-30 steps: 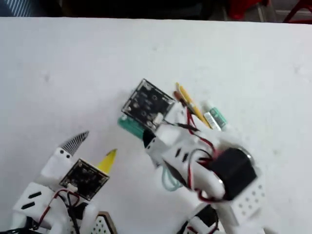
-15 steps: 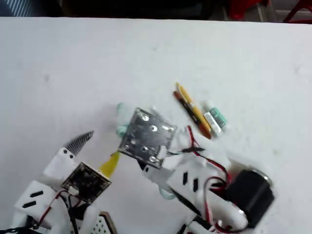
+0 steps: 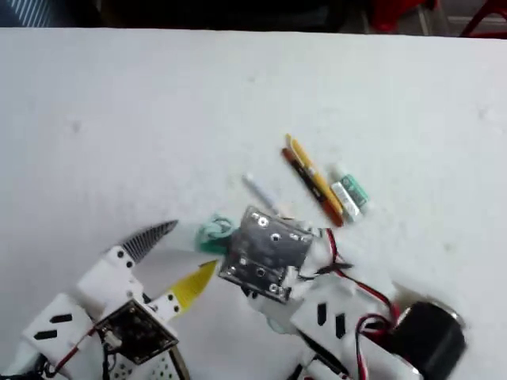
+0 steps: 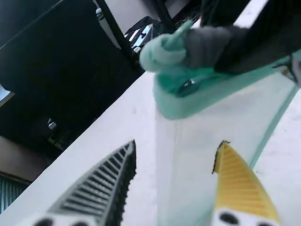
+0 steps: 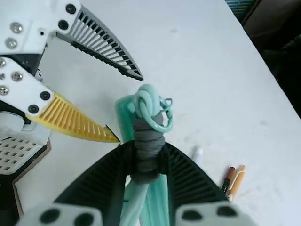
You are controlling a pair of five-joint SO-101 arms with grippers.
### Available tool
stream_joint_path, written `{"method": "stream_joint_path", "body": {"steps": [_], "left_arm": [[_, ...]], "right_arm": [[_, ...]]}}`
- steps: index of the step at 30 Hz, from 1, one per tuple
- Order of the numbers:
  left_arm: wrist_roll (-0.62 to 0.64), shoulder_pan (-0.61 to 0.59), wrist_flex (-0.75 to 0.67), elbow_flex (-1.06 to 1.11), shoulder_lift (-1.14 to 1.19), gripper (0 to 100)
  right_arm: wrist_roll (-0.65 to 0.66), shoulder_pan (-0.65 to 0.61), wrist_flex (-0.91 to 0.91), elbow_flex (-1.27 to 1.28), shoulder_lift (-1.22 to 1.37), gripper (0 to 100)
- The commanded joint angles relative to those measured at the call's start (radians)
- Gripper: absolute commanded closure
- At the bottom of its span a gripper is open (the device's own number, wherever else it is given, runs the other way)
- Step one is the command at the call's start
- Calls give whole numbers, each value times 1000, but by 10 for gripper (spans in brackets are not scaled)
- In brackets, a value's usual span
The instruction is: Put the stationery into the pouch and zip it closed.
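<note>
Pouch [image 3: 211,232], lower centre of the high view: I am clamping its zip cord [image 5: 148,123] in the right gripper [image 5: 149,162], presenting it between the spread fingers of the left gripper [image 3: 188,250]. Pens [image 3: 313,180] are lying outside, right of centre. Next, I judge, the left must pinch the pouch's edge.

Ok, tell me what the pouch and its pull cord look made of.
The pouch is likely soft frosted plastic: its panel looks translucent and smooth, with an opaque mint trim, perhaps rubbery. The pull cord looks like woven textile, a matte grey wrapping ending in a mint knotted loop.
</note>
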Motion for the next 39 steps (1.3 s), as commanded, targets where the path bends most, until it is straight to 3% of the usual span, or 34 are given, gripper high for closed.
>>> {"method": "stream_joint_path", "body": {"steps": [1,8,16,22,28,33,39], "left_arm": [[48,81,-38,-2,15,719],[49,110,-83,49,13,721],[49,288,11,55,13,722],[43,199,-11,84,12,723],[49,87,-213,307,8,779],[61,87,-198,262,7,807],[193,84,-206,187,7,813]], "right_arm": [[52,-5,22,2,-33,982],[112,-5,22,35,-87,982],[112,-1,4,31,-85,982],[101,2,-88,31,-82,982],[61,2,-108,32,-53,982],[61,2,-111,26,8,982],[55,33,-200,28,42,982]]}}
